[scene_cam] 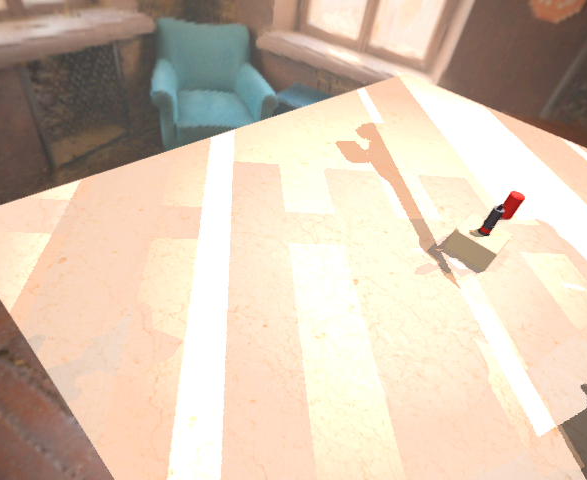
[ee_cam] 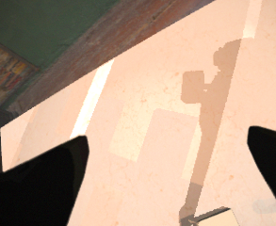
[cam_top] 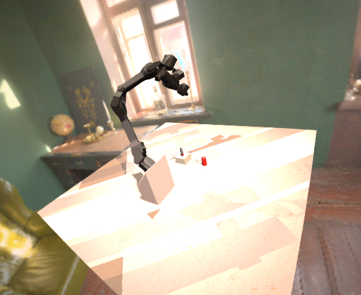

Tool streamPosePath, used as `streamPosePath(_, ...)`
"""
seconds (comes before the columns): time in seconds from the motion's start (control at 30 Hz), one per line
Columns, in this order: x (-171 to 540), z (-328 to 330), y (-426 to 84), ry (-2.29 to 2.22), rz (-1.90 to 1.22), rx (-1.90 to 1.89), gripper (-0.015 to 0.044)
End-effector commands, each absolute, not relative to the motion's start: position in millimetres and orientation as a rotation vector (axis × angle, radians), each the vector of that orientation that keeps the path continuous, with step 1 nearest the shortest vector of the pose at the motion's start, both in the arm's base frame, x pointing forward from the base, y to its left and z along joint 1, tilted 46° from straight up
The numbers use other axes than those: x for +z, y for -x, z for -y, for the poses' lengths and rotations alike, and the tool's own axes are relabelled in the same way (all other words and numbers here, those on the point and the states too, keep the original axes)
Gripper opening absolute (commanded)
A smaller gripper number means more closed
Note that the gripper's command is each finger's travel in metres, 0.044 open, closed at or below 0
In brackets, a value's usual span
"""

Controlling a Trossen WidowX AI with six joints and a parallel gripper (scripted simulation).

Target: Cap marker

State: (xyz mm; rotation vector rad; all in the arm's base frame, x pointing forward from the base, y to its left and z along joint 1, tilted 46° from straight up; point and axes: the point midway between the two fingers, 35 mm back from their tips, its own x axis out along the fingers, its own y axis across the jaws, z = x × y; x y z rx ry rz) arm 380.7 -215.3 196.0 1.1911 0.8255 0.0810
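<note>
The marker (cam_top: 181, 151) (scene_cam: 492, 220), dark with a red band low down, stands upright in the pale holder block (cam_top: 182, 159) (scene_cam: 470, 251). The red cap (cam_top: 203, 161) (scene_cam: 513, 203) stands upright on the table, apart from the block. In the exterior view the marker's tip overlaps the cap's lower part. My gripper (cam_top: 182, 82) (ee_cam: 167, 138) is open, with nothing between its fingers, high above the table and well away from marker and cap. The wrist view shows only a corner of the holder block (ee_cam: 220, 219) at the bottom edge; marker and cap are out of that view.
A pale pink angular block (cam_top: 161, 182) stands on the table (cam_top: 253, 232) (scene_cam: 262, 392) beside the arm's base in the top view. The arm's shadow falls across the table beyond the holder. Bright sunlight patches wash out parts of the surface.
</note>
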Motion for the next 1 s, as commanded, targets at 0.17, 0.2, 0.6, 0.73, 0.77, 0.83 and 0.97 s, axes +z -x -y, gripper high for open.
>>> streamPosePath(0.17,116.4,197.0,-380.6,-0.928,-0.955,0.206,0.0243)
streamPosePath(0.2,99.2,191.5,-378.7,-0.869,-0.982,0.241,0.0243)
streamPosePath(0.6,-51.3,112.2,-322.9,-0.302,-1.169,0.774,0.0243)
streamPosePath(0.73,-92.7,95.8,-301.3,-0.157,-1.174,0.973,0.0243)
streamPosePath(0.77,-96.7,94.5,-299.2,-0.144,-1.173,0.993,0.0243)
streamPosePath(0.83,-97.5,94.2,-298.7,-0.141,-1.173,0.997,0.0243)
streamPosePath(0.97,-97.5,94.2,-298.7,-0.141,-1.173,0.997,0.0243)
